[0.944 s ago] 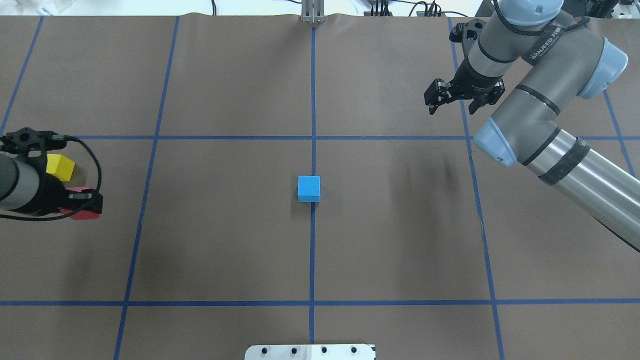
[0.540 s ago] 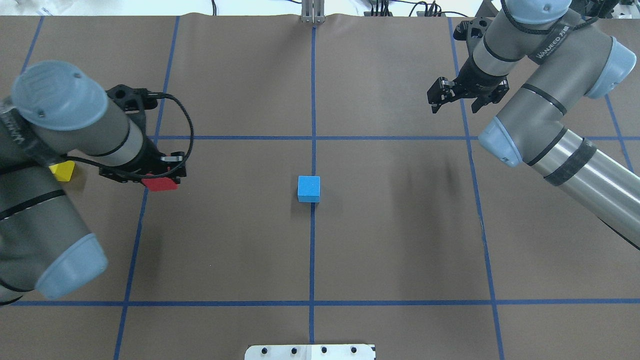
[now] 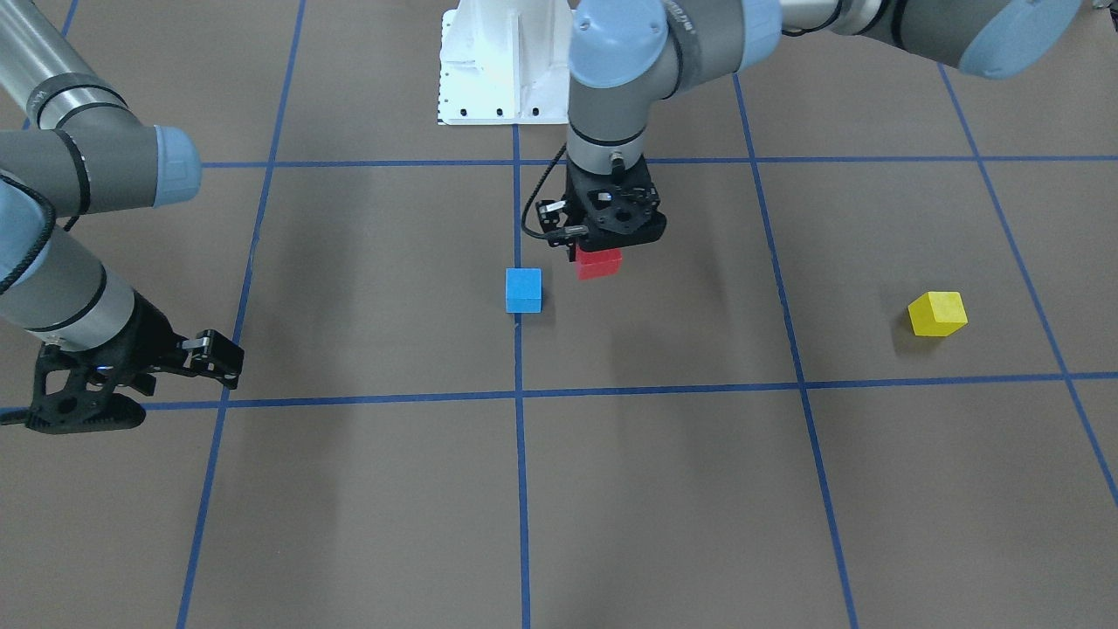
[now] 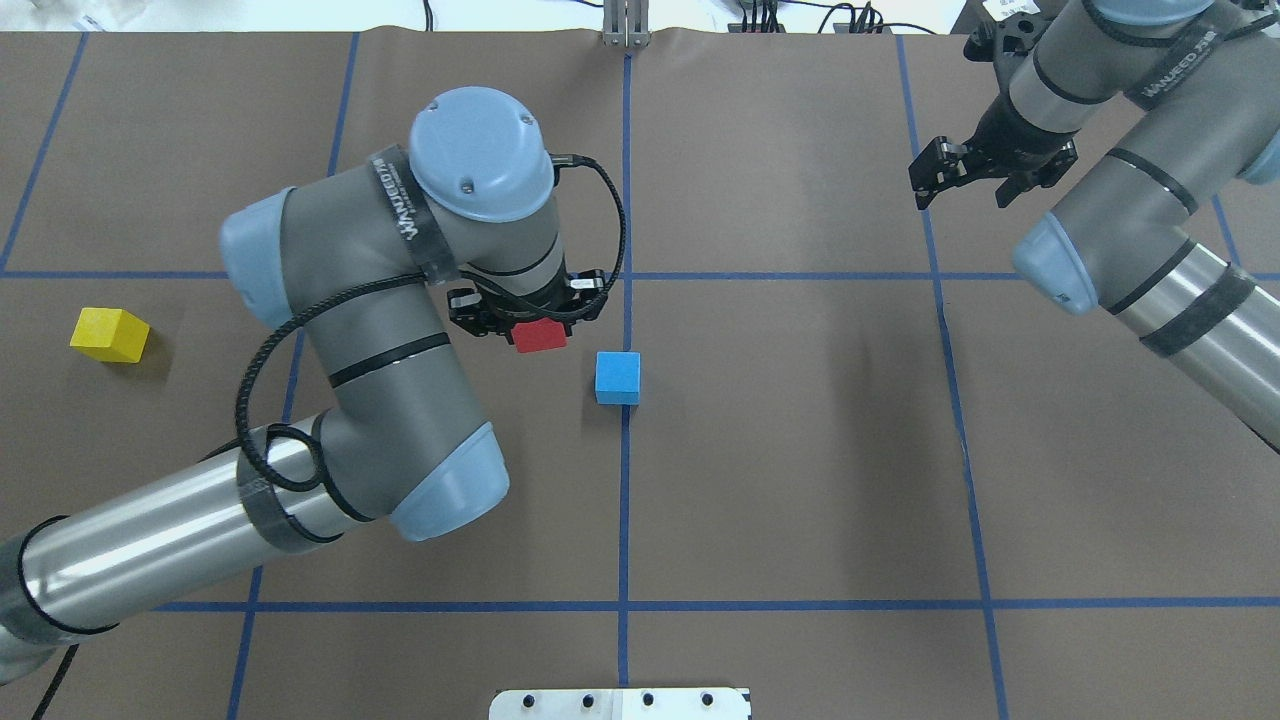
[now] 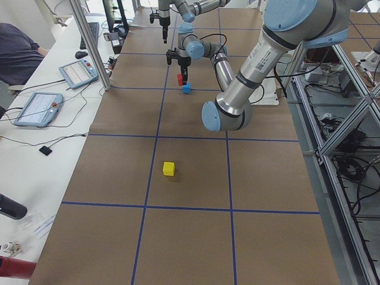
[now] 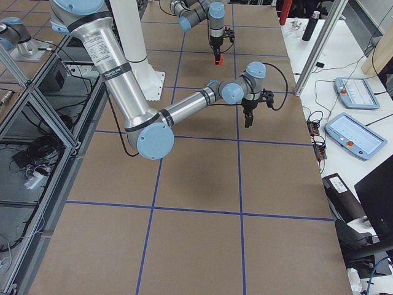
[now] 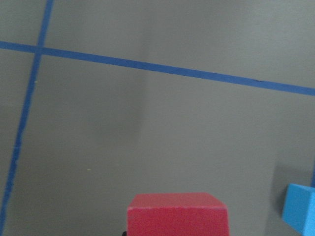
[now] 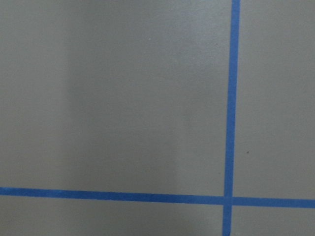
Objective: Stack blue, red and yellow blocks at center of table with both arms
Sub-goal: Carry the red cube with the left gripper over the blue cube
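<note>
My left gripper (image 4: 530, 322) is shut on the red block (image 4: 540, 336) and holds it above the table, just left of the blue block (image 4: 617, 377). The blue block sits on the centre tape line. In the front-facing view the red block (image 3: 599, 263) hangs under the left gripper (image 3: 603, 245), beside the blue block (image 3: 523, 289). The left wrist view shows the red block (image 7: 177, 214) at the bottom and a corner of the blue block (image 7: 300, 209) at the right. The yellow block (image 4: 110, 334) lies alone at the table's left. My right gripper (image 4: 960, 190) is open and empty at the far right.
Blue tape lines (image 4: 625, 200) divide the brown table cover into a grid. The white robot base plate (image 4: 620, 704) sits at the near edge. In the exterior left view, a side table with tablets (image 5: 38, 107) runs along the left side.
My left arm has swung right from the table's left edge, carrying the red block up to the blue block. The yellow block is uncovered. My right gripper has drawn back toward the far right.
</note>
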Controlling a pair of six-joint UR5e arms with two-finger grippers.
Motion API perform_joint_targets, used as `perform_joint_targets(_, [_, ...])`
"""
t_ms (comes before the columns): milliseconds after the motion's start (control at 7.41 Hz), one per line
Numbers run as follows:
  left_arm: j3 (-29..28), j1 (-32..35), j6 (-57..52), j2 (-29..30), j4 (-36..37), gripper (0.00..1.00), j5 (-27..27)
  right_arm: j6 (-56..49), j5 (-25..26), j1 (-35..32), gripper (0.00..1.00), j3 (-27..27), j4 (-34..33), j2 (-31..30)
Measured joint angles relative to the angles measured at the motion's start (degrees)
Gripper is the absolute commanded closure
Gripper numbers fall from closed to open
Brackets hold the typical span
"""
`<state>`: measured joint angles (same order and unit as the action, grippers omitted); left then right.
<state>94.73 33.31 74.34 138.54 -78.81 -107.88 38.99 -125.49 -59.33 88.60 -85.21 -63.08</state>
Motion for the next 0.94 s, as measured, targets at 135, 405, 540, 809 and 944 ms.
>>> perform_joint_targets(135, [-3.48,-1.03,-0.29,1.79,-2.99,1.0,1.43,-3.08,-1.17,-2.36,0.0,-0.08,-0.06,-1.7])
perform_joint_targets(405, [-6.98,-2.6,-3.22,2.67,-7.16,1.0,2.77,-7.28,-4.79,-7.4,0.0,-0.14,-0.04,-5.67])
perform_joint_targets(540, [-7.46,-3.27,-4.7,2.65,-7.77,1.0,2.93,-9.06,-5.75,-9.16,0.0,-0.14,0.01,-7.51])
perform_joint_targets(809, [-7.86,-4.49,-6.85,2.55,-8.08,1.0,3.01,-10.54,-6.13,-10.43,0.0,-0.11,0.04,-9.3])
perform_joint_targets(944, [-8.06,-5.03,-7.19,2.59,-8.1,1.0,3.02,-10.7,-6.12,-10.56,0.0,-0.12,0.04,-9.61])
